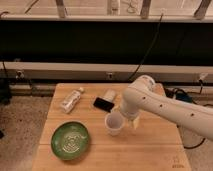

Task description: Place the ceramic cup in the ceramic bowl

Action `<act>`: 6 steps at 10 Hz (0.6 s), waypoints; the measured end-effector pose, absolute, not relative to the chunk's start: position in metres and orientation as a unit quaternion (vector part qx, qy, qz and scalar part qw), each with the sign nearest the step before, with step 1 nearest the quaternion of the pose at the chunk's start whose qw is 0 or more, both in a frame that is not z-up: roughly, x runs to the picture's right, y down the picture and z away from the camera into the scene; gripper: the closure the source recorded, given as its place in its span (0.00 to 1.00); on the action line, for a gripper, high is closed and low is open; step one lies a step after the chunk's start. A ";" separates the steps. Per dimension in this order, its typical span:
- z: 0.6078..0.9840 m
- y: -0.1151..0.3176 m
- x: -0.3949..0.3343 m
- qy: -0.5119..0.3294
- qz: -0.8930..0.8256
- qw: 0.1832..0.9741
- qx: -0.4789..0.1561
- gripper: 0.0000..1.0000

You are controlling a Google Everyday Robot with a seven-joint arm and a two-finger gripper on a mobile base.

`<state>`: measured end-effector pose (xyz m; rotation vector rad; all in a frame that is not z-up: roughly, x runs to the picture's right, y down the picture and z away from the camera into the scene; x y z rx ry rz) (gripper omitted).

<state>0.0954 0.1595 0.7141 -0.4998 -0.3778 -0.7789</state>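
1. Counter (155, 145): a wooden top that carries all the items.
2. Arm (165, 107): enters from the right edge and bends down over the middle of the counter.
3. Ceramic bowl (56, 137): sits at the front left of the counter with nothing in it, rim up.
4. Clear bottle (71, 100): lies on its side at the rear left, well apart from the bowl.
5. Black flat object (103, 104): lies just behind the cup.
6. Ceramic cup (114, 124): upright, mouth up, near the counter's centre, lower than the gripper and to its left.
7. Gripper (131, 121): raised above the cup's height, to its right. The jaws are open and do not hold the cup.

Governing relation: the bowl lies left of and slightly forward of the cup, near but not touching. The transfer therefore likely runs leftward and toward the front edge.
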 end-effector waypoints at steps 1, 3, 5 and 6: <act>0.711 0.162 0.094 -0.183 -0.377 0.876 -0.240 0.20; 0.710 0.170 0.098 -0.180 -0.378 0.874 -0.247 0.20; 0.715 0.178 0.099 -0.177 -0.377 0.873 -0.255 0.20; 0.718 0.183 0.101 -0.176 -0.377 0.871 -0.260 0.20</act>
